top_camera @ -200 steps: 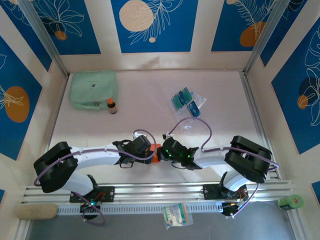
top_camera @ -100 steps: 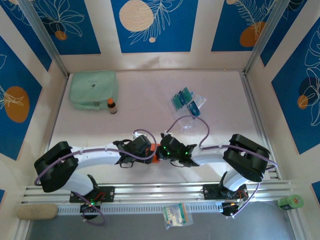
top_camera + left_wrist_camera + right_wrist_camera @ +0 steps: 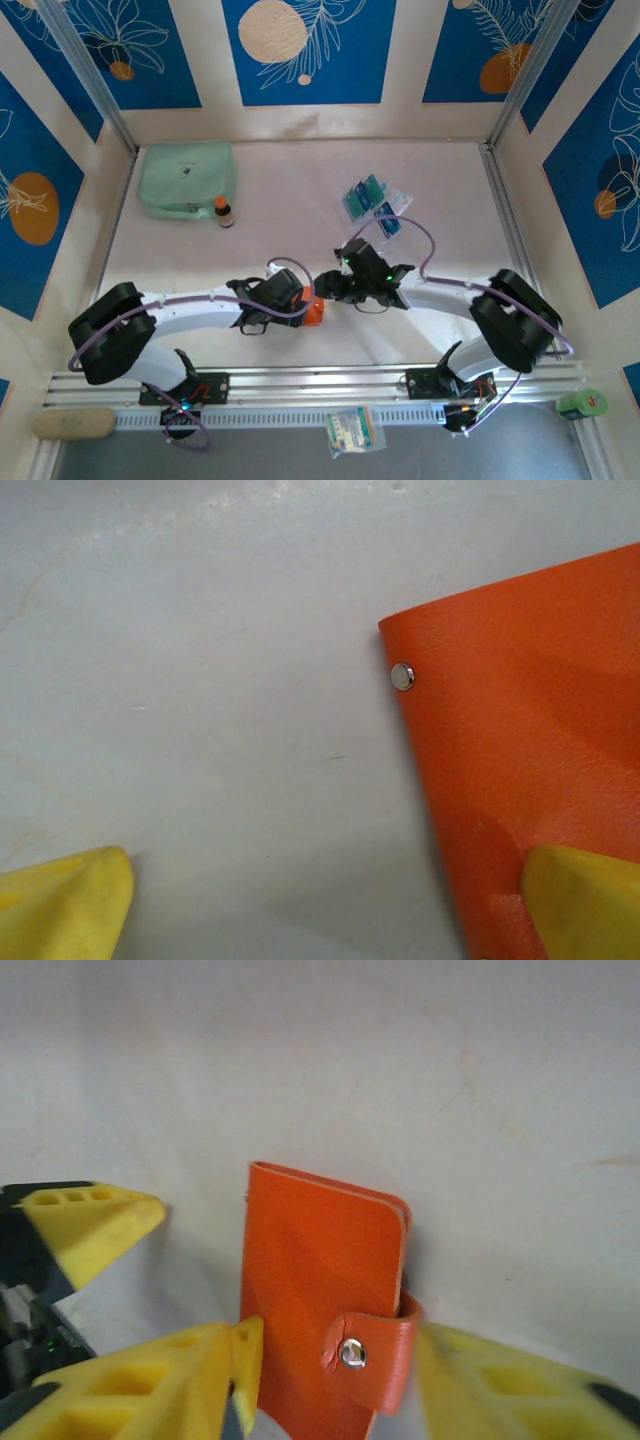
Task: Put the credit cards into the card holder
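while closed, card holder [image 3: 318,1290] apart from credit cards [image 3: 363,196]

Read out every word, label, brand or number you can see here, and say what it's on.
None can be read.
mint-green pouch: small dark mark, too small to read.
credit cards: pale markings, blurred.
packet at the near edge: print too small to read.
card holder: plain orange, bare metal snap, no lettering.

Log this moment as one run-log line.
left gripper open, over card holder | right gripper open, straddling it | snap tab fastened | credit cards not yet inserted
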